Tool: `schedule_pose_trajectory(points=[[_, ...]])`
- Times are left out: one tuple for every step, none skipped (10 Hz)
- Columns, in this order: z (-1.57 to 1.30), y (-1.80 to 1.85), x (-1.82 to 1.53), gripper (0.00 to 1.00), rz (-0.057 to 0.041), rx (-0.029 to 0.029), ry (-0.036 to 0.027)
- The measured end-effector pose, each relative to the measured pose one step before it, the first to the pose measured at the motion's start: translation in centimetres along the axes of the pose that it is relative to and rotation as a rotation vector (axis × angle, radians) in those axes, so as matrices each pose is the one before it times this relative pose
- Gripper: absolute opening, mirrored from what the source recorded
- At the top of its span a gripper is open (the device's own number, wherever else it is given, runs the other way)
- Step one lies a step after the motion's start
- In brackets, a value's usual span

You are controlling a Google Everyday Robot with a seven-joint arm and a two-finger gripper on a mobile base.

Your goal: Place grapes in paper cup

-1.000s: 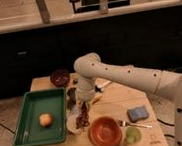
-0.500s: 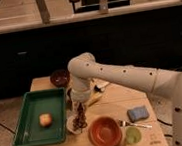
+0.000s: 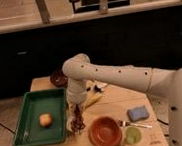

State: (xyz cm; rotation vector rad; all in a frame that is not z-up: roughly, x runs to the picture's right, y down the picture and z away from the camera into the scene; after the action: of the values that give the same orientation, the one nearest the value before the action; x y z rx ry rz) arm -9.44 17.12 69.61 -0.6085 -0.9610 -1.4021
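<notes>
My gripper (image 3: 76,106) hangs from the white arm just right of the green tray and is shut on the stem of the grapes (image 3: 78,120). The dark reddish-brown bunch dangles straight below it. The paper cup (image 3: 71,127) is a pale round shape right under and behind the bunch, at the tray's right front corner. The grapes hide most of it. I cannot tell whether the lowest grapes are inside the cup's rim or just above it.
The green tray (image 3: 27,136) holds a round orange-yellow fruit (image 3: 45,120). An orange-red bowl (image 3: 105,132), a lime-green cup (image 3: 132,135), a fork (image 3: 138,126) and a blue sponge (image 3: 137,113) lie to the right. A dark brown bowl (image 3: 59,79) stands behind; a yellow object (image 3: 93,100) lies mid-table.
The arm has swung slightly left toward the tray and the grapes have moved over the pale cup, now covering most of it.
</notes>
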Motion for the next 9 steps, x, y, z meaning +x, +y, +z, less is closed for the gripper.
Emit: schedule_pose_trajectory(points=[[0.107,-0.417,-0.239,0.09,-0.02286,-0.00826,0.00176],[0.123,-0.293,-0.186,0.18,-0.01435,-0.00581,0.00026],[0.091,-0.223,-0.133,0.27,-0.00959,-0.00332,-0.00046],[0.175,-0.386,-0.166,0.38,-0.01391,-0.00430,-0.00167],[0.160,-0.328,-0.148,0.48,-0.01207,-0.00410,-0.00173],[0.133,-0.243,-0.146,0.59,-0.00933,-0.00250,-0.00178],[0.100,-0.076,-0.146,0.71,-0.00639,-0.00226,-0.00134],[0.053,-0.051,-0.057,0.77,-0.00269,-0.00108,-0.00072],[0.051,-0.064,-0.071,0.80,-0.00304,-0.00068,-0.00068]])
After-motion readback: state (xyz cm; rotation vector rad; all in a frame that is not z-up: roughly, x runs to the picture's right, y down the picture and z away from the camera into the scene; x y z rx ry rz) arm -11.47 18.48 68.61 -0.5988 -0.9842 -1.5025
